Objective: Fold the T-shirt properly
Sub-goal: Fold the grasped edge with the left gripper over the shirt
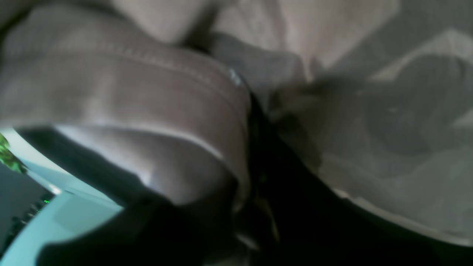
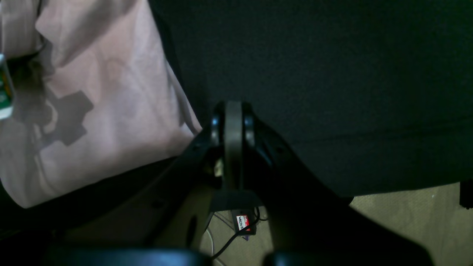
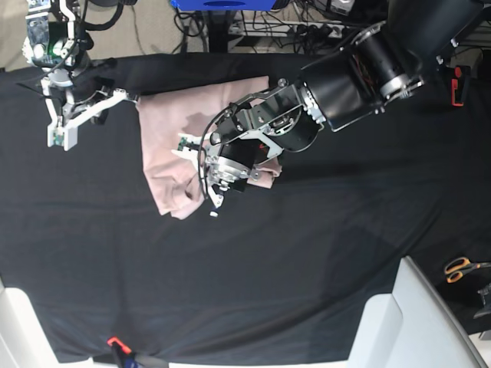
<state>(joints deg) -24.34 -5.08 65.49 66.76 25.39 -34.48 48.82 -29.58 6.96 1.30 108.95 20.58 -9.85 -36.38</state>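
Note:
The pale pink T-shirt lies partly folded and bunched on the black table cover, left of centre. My left gripper is down at the shirt's near edge. Up close, its dark jaws are shut, with a stitched hem of the T-shirt draped over and pinched in them. My right gripper hovers at the far left, apart from the shirt. Its fingers are pressed together and hold nothing. They are above bare black cloth, with the T-shirt to their right.
The black table cover spans the table. Orange-handled scissors lie at the right edge. A white panel juts in at the bottom right, and a small orange clamp sits on the near edge. Cables and carpet lie beyond the table's edge.

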